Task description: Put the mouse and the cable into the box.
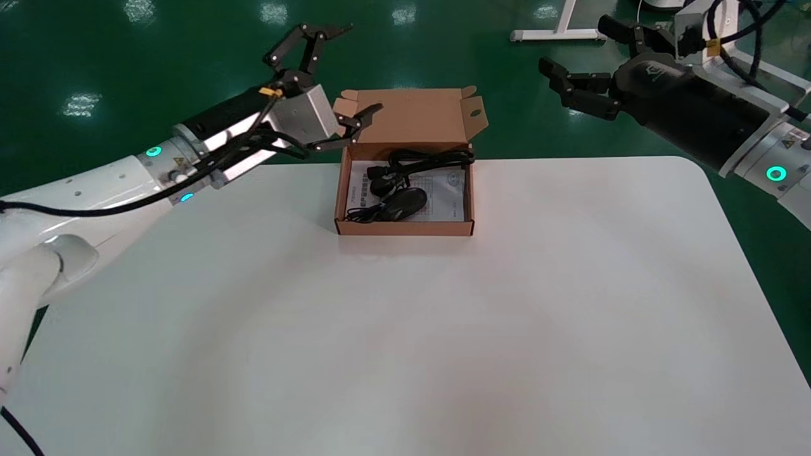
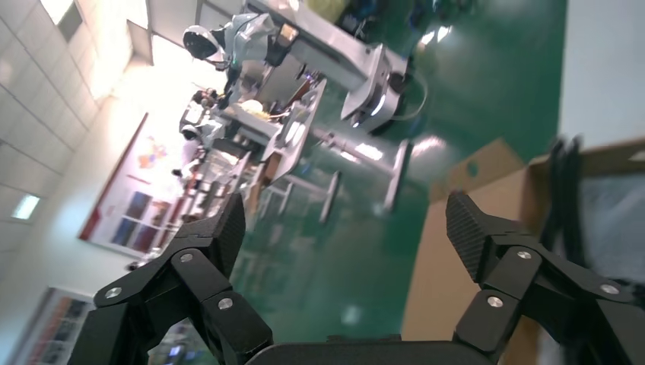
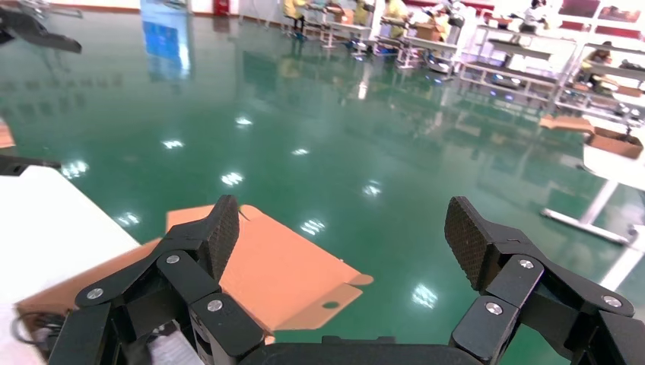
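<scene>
Black oval computer mouse (image 1: pixel 404 204) lies inside the shallow brown cardboard box (image 1: pixel 405 228), toward its near-left corner. From the head camera its long axis runs from about 8 to 2 o'clock. The black cable (image 1: pixel 431 158) is in there with it, bunched along the far wall over a white printed leaflet (image 1: pixel 451 190) lining the bottom. The box sits at 12 o'clock on the table, against the far edge, with its brown lid flap (image 1: pixel 412 114) standing open behind.

From my left gripper (image 1: pixel 364 68) the mouse lies at roughly 5 o'clock and lower down. That gripper hangs spread wide and holds nothing, its lower finger just beside the box's far-left corner. My right gripper (image 1: pixel 573 43) sits at 2 o'clock from the box, well apart, out over the floor, also spread and bare. The left arm is clearly the nearer. I judge both items placed; if the lid needs folding down, the left would reach it first.

The round-cornered white table (image 1: pixel 443 348) carries only the box. Glossy green floor (image 1: pixel 158 63) surrounds it.
</scene>
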Tool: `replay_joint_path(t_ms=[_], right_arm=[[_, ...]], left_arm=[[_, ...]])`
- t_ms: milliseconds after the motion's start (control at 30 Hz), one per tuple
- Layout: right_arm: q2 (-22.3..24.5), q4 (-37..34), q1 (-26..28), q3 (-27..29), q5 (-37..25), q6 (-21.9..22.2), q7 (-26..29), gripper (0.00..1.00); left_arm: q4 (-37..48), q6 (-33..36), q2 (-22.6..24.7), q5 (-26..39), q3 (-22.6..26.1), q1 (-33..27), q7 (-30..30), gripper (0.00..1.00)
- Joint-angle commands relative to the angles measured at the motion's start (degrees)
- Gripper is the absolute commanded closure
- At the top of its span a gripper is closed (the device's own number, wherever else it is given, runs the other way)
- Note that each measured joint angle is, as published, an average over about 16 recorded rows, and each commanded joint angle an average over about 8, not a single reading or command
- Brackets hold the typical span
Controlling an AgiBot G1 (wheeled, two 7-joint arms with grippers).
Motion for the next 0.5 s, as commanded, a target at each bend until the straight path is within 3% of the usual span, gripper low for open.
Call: replay_joint_path(t_ms=[33, 500], right_arm=[[1.1, 2.7, -1.2, -0.1, 0.5, -0.8, 1.7, 0.0], [8.3, 21.1, -9.3, -0.7, 4.0, -6.7, 13.7, 0.0]], left_arm=[[-1.2, 1.7, -1.4, -1.0, 0.0, 0.7, -3.2, 0.0], [-9.9, 13.7, -11.0, -7.9, -0.4, 5.4, -25.6, 0.0]])
